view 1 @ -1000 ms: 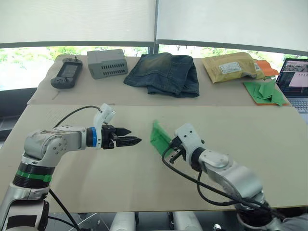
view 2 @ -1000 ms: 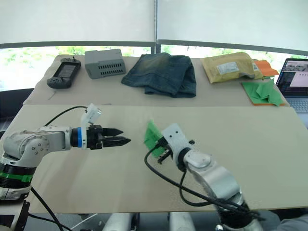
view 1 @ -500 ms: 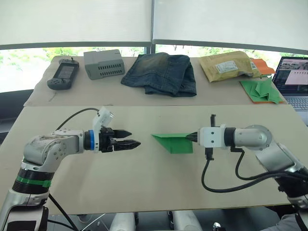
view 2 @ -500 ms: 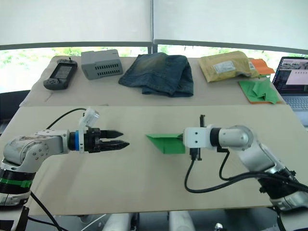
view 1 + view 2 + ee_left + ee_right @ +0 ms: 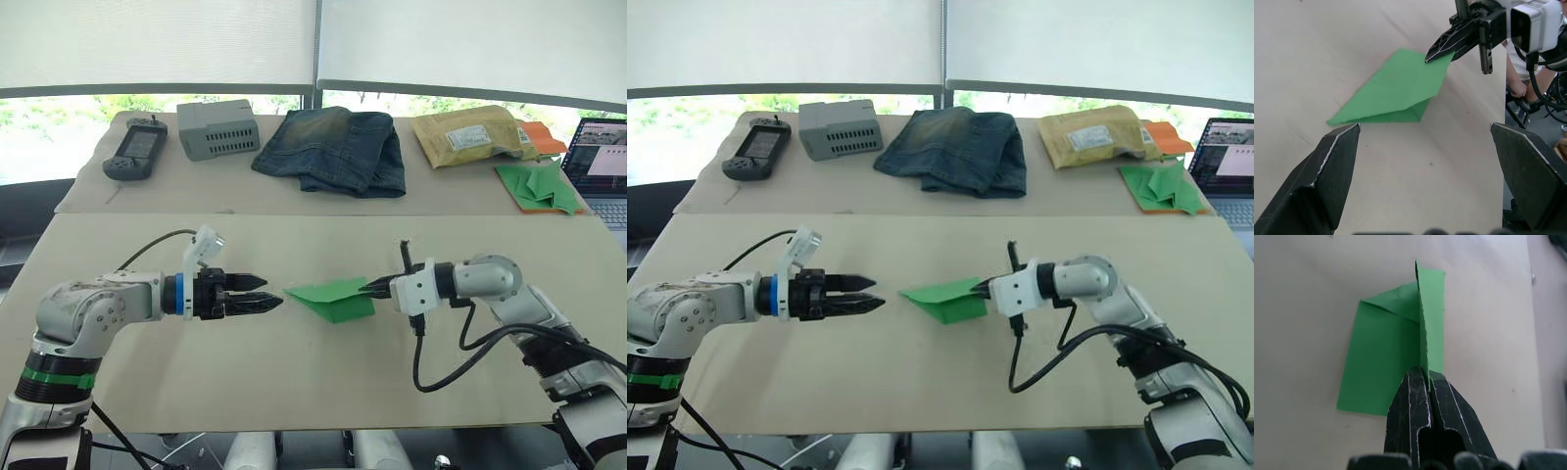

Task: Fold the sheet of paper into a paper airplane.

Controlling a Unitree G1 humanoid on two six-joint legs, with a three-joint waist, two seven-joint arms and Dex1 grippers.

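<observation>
Between grippers on table [image 5: 147, 235]: paper airplane [image 5: 331, 298], pinched at rear edge by right gripper [image 5: 374, 287], nose pointing toward left gripper [image 5: 266, 294], just beside it, fingers spread, not touching.

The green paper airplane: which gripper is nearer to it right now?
Right. The right gripper is shut on the rear edge of the paper airplane; the left gripper, open, points at its nose across a small gap.

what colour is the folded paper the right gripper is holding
Bright green. The sheet of paper, pinched in the right gripper, shows best in the left wrist view.
</observation>
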